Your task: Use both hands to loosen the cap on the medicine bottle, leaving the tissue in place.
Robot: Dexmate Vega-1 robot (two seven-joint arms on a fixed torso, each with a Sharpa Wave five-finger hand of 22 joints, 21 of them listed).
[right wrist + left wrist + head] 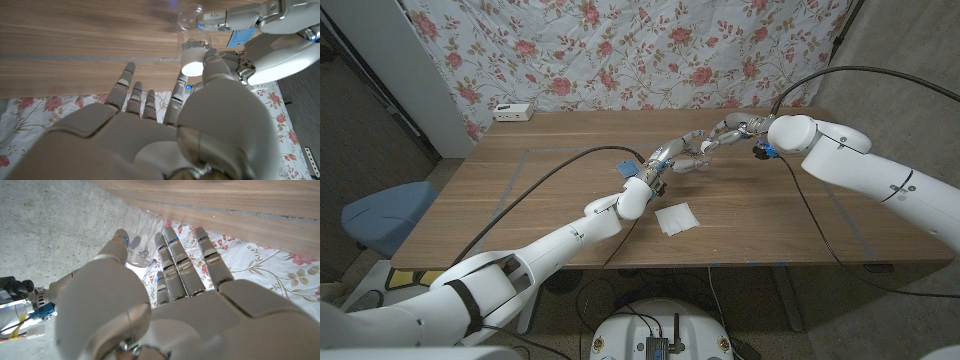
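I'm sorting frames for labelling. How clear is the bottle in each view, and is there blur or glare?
Head view: sharp and evenly lit, but the bottle is tiny between the hands. Left wrist view: bottle see-through and faint, table edge blurred. Right wrist view: white cap bright, nearly washed out; glass body faint.

Even, soft room light over my table (pixel 570 210) in the head view — no hard glare on the wood, only faint shadows under my arms. Edges bow: wide-angle distortion, esp. at the bottom corners where my arms bulge large. Head pic is small, so detail around the bottle (pixel 692 160) is mushy. Left wrist view: my left hand (pixel 165 305) is v. close and soft-focused, its shell blown bright white; clear bottle (pixel 140 245) hard to read. Right wrist view: my right hand (pixel 150 130) is blurred up close, white cap (pixel 192 65) overexposed, wood sharper.
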